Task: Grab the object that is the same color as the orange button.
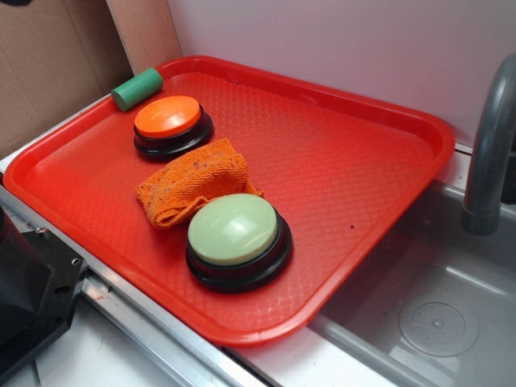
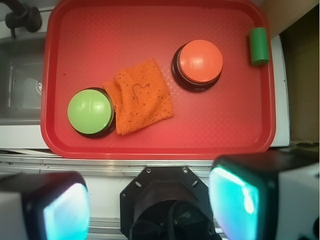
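- Exterior view is showing a red plastic tray (image 1: 363,185) filling most of the frame, sitting on a light table (image 1: 81,367) beside a grey sink basin (image 1: 435,314) at the lower right.
- An orange knitted cloth (image 1: 193,184) with darker flecks is lying crumpled near the middle of the tray, between the two buttons.
- An orange button (image 1: 168,119) with a glossy dome and black base is sitting just above and left of the cloth, close to it.
- A larger pale green button (image 1: 234,234) is sitting just below and right of the cloth, and the cloth's lower edge is touching its base.
- A small green cylinder (image 1: 136,88) is lying on the tray's rim at the upper left.
- A grey faucet pipe (image 1: 492,153) is rising at the right edge.
- Wrist view is looking straight down on the tray (image 2: 225,130), with the cloth (image 2: 142,97) at centre, the green button (image 2: 90,111) to its left, the orange button (image 2: 200,62) to its upper right and the cylinder (image 2: 259,46) at the far upper right.
- The hand (image 2: 150,200) is hovering at the bottom of the wrist frame, below the tray's near edge, with its two fingers (image 2: 250,200) spread wide and gripping nothing.
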